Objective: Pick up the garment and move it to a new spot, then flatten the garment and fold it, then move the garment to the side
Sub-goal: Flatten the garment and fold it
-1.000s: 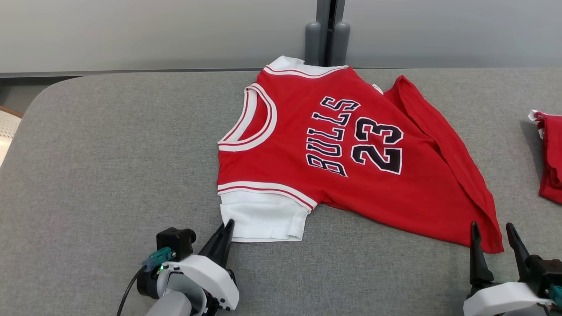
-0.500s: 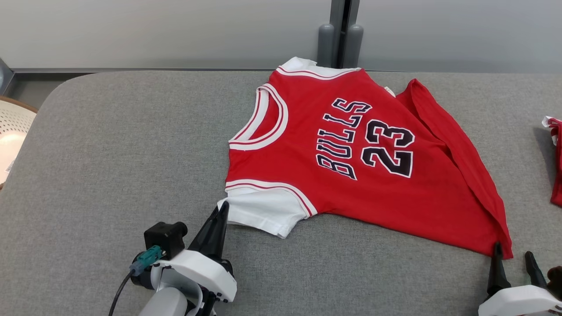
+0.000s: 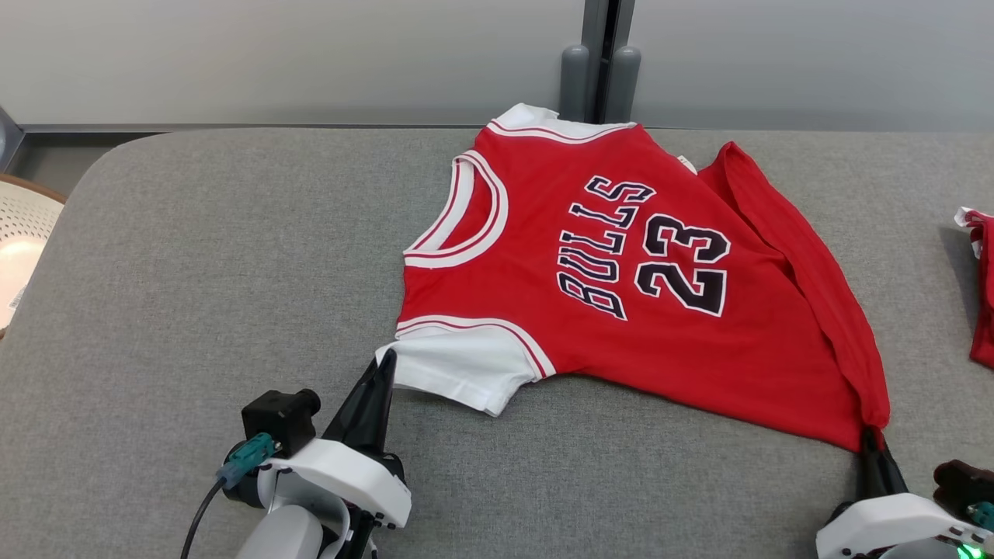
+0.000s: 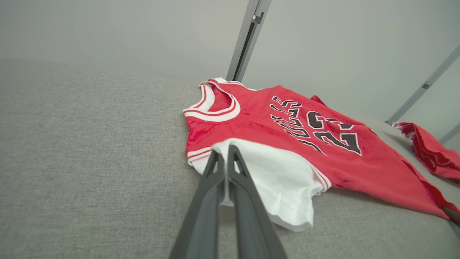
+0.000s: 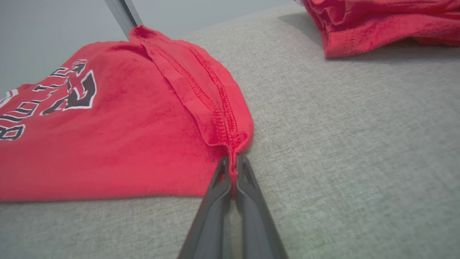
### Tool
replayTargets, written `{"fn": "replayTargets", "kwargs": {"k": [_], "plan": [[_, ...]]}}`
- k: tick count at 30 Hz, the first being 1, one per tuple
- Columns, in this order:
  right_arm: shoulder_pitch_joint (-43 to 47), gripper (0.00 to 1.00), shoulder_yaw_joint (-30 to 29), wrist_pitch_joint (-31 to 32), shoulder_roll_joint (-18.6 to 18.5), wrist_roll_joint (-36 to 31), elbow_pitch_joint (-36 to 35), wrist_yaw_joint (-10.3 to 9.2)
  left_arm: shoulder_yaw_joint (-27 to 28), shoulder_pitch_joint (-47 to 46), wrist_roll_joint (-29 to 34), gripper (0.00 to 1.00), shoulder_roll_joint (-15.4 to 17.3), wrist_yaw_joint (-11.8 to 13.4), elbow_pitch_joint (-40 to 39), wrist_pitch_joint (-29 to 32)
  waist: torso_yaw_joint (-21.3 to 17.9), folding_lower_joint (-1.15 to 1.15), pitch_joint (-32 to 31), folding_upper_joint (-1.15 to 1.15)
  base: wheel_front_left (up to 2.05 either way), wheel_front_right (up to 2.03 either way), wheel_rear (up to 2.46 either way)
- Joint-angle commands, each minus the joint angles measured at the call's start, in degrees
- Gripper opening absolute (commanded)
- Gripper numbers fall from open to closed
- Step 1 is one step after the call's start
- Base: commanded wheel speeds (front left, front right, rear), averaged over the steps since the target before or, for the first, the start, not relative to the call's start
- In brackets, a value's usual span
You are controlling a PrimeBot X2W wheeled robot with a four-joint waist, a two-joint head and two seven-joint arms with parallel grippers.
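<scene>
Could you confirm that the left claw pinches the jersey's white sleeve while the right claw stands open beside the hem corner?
No: the right wrist view shows the right claw shut on the jersey's hem corner. The left claw does pinch the white sleeve.

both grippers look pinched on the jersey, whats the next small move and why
Probably lift both arms together a little. The left gripper is shut on the white sleeve, the right gripper on the red hem corner, and the jersey lies creased on the table.

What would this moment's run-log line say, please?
left gripper: shut on jersey sleeve | right gripper: shut on jersey hem | jersey: on table
</scene>
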Motion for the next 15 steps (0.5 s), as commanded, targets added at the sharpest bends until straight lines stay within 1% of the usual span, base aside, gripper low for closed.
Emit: {"fn": "replayTargets", "kwargs": {"k": [1,5,7,9,12,15], "plan": [[-0.2,0.0,1.3,-0.2,0.2,0.9,0.1,-0.01,0.9,0.6,-0.3,0.0,0.2,-0.1,-0.6,-0.2,-0.1,0.0,-0.3,0.0,0.0,0.0,0.0],[-0.6,0.0,6.6,-0.6,0.1,4.8,-3.9,-0.01,2.3,0.4,-0.9,0.0,0.2,-0.4,-3.4,-0.2,-0.4,0.0,-1.4,0.0,0.0,0.0,0.0],[-0.5,0.0,10.1,-0.7,0.1,7.2,-6.9,-0.01,2.6,0.0,0.0,0.0,0.2,-0.5,-4.8,-0.2,-0.6,0.0,-2.2,0.0,0.0,0.0,0.0],[-0.8,0.0,13.1,-0.6,0.0,9.3,-10.7,-0.01,3.7,-0.7,-0.5,0.0,0.3,-0.6,-6.9,-0.2,-0.8,0.0,-3.2,0.0,0.0,0.0,0.0],[-1.9,0.0,17.5,0.8,-1.6,12.6,-16.9,-0.02,5.0,-2.1,-2.6,0.0,0.3,-0.7,-10.4,-0.2,-1.1,0.0,-4.8,0.0,0.0,0.0,0.0],[-4.0,0.0,20.2,2.1,-3.7,16.7,-22.7,-0.01,6.4,-4.7,-6.5,0.0,0.7,-0.9,-14.6,1.9,-1.3,0.0,-6.8,0.0,0.0,0.0,0.0]]}}
